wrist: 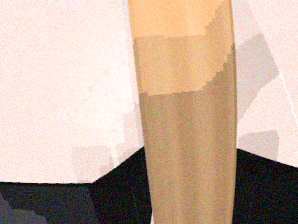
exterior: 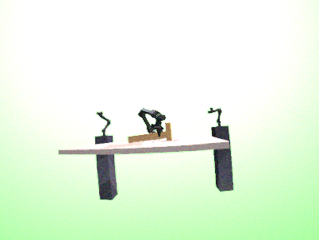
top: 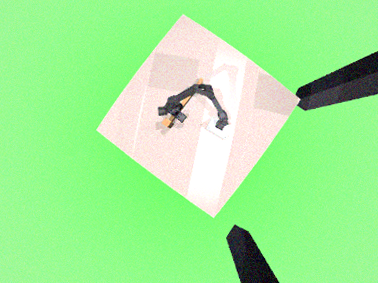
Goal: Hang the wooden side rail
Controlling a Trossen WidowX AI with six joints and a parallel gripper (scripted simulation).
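Note:
The wooden side rail (top: 199, 83) (exterior: 140, 137) (wrist: 182, 129) lies slanted over the table (top: 154, 157) (exterior: 99, 150), its far end low on the table top. The upright headboard post (exterior: 168, 131) stands at the rail's raised end; from above the post (top: 168, 121) shows as a small orange block. My gripper (top: 175, 112) (exterior: 159, 133) is shut on the rail close to the post. In the wrist view the rail runs straight up between the dark fingers. The steel hooks, the slot and its pins are too small or hidden to make out.
The arm's base (top: 220, 123) sits near the table's middle. Two dark pillars (exterior: 106, 175) (exterior: 223, 159) carrying small camera arms stand beside the table. Table edges lie well away from the rail.

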